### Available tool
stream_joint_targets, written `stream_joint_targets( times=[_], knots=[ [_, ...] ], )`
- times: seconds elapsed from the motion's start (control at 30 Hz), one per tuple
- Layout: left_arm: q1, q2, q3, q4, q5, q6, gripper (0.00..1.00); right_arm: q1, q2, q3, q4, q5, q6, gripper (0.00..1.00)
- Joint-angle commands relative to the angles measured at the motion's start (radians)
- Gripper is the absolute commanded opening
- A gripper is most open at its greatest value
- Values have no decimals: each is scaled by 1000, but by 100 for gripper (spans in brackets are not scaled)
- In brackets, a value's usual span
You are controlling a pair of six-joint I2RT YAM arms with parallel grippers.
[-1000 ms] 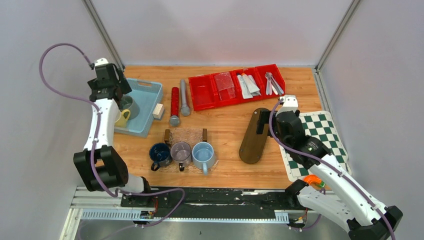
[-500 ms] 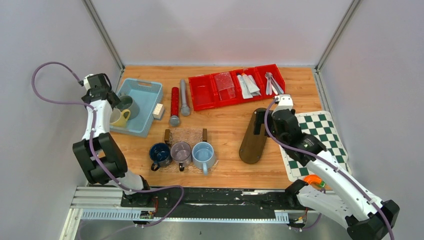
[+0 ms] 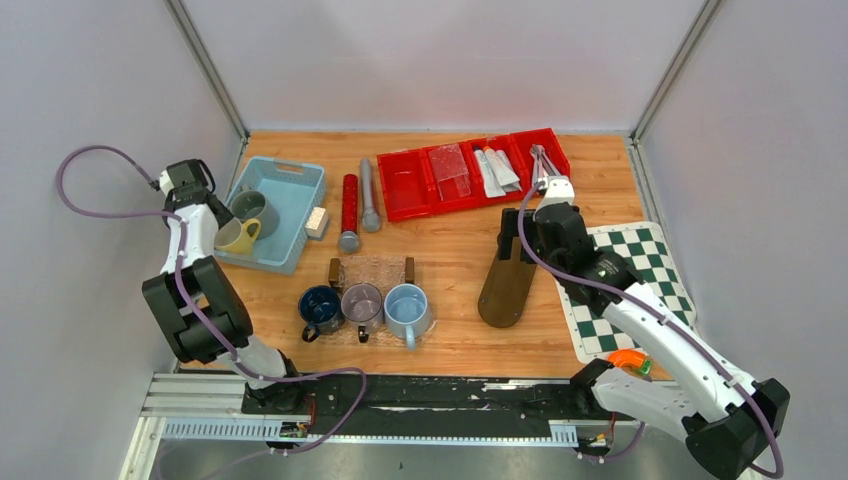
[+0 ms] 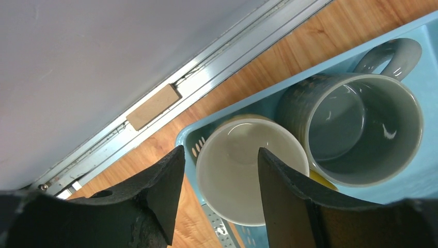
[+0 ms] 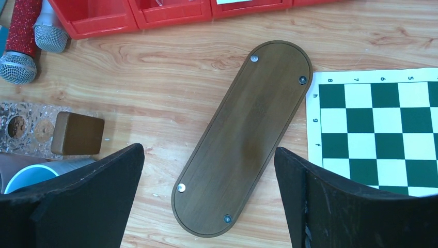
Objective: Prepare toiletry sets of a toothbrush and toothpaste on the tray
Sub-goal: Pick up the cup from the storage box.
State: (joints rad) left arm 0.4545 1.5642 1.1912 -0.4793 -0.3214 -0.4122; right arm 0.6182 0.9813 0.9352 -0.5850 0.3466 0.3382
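The toothpaste tubes and the thin toothbrush sticks lie in the right-hand compartments of the red bins at the back. A dark brown oval tray lies bare on the table, also seen in the right wrist view as the tray. My right gripper hovers open over the tray's far end; in its own wrist view, the right gripper has nothing between its fingers. My left gripper sits over the left end of the blue basket. Its jaws stand apart around the yellow mug's rim at the left gripper.
The blue basket holds a grey mug and a cream-lined yellow mug. Red and grey microphones lie beside it. Three mugs stand near the front by a clear mat. A chessboard lies right of the tray.
My left arm has lowered toward the yellow mug in the basket, and its jaws have narrowed. My right gripper has moved along the tray toward the red bins, staying open.
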Motion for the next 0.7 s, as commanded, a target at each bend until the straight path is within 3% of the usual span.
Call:
stream_joint_targets(
  times=[0.0,0.17,0.4,0.6,0.67],
  knots=[
    [10,20,0,32,11,-32,60,-5,14,56,3,-20,-7,100],
    [23,79,3,24,51,-51,53,-6,23,64,-2,-26,-7,100],
    [23,105,13,18,119,-50,36,-6,41,69,-1,-31,-3,100],
    [23,138,27,4,188,-44,33,-4,49,71,3,-39,2,100],
    [23,149,35,0,215,-40,26,-5,50,70,4,-40,5,100]
  ],
)
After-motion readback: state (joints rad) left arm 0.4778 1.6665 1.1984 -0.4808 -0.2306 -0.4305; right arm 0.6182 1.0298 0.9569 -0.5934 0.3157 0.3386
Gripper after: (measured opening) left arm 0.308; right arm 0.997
